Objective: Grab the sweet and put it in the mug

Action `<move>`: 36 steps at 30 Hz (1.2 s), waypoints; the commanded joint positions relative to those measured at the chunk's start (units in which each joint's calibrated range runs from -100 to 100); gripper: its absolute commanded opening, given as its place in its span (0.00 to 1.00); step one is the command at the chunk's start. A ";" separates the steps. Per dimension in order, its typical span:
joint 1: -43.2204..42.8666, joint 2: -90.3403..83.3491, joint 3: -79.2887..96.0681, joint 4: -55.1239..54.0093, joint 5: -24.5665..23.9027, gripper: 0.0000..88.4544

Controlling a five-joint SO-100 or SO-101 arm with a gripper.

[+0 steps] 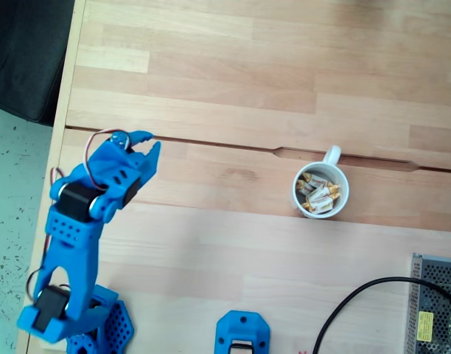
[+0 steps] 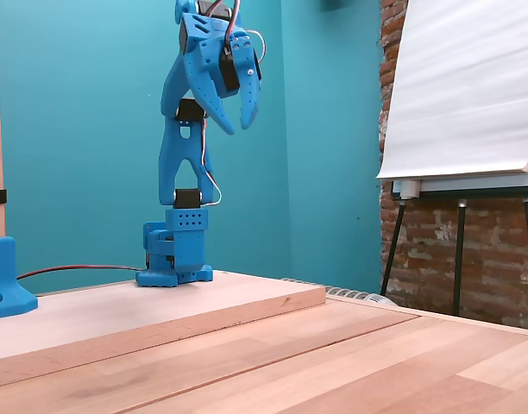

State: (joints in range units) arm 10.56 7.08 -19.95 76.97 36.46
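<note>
Sweets: several small wrapped candies point(image 1: 320, 198), white wrappers with yellow-gold twisted ends, lie heaped inside the mug in the fixed view from above; no loose sweet is visible on the bare wood in either fixed view.
Handling of a sweet: judged very light, small and firm at the core, with a smooth wrapper that may slip; the twisted ends look flimsy and would give under a pinch.
Where to hold: across the wrapped middle, not the twisted ends, so that the fingers close on the solid part.
Mug: the white mug point(image 1: 339, 203) stands upright on the wooden table point(image 1: 225, 243), its mouth open upward and its loop handle pointing toward the top of the view from above; it sits just below a seam between boards.
Mug handling: rigid ceramic, likely heavy enough to stay put if a sweet drops in, yet it could slide if bumped.
Gripper: the blue gripper point(image 1: 147, 144) is raised well above the table and well apart from the mug, at the left of the view from above.
Gripper state: the low fixed view point(image 2: 235, 114) shows the two fingers parted by a narrow gap, with nothing between them and nothing touched.
Task progress: judged done or between rounds, since sweets already fill the mug.
</note>
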 commanded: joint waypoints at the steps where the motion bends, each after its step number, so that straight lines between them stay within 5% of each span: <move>1: -1.05 -12.08 16.20 -10.76 -0.10 0.05; 16: -16.59 -44.35 92.02 -37.38 1.56 0.05; 36: -21.53 -67.58 119.41 -38.42 8.16 0.05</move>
State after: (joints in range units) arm -10.56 -58.86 97.94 38.57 44.52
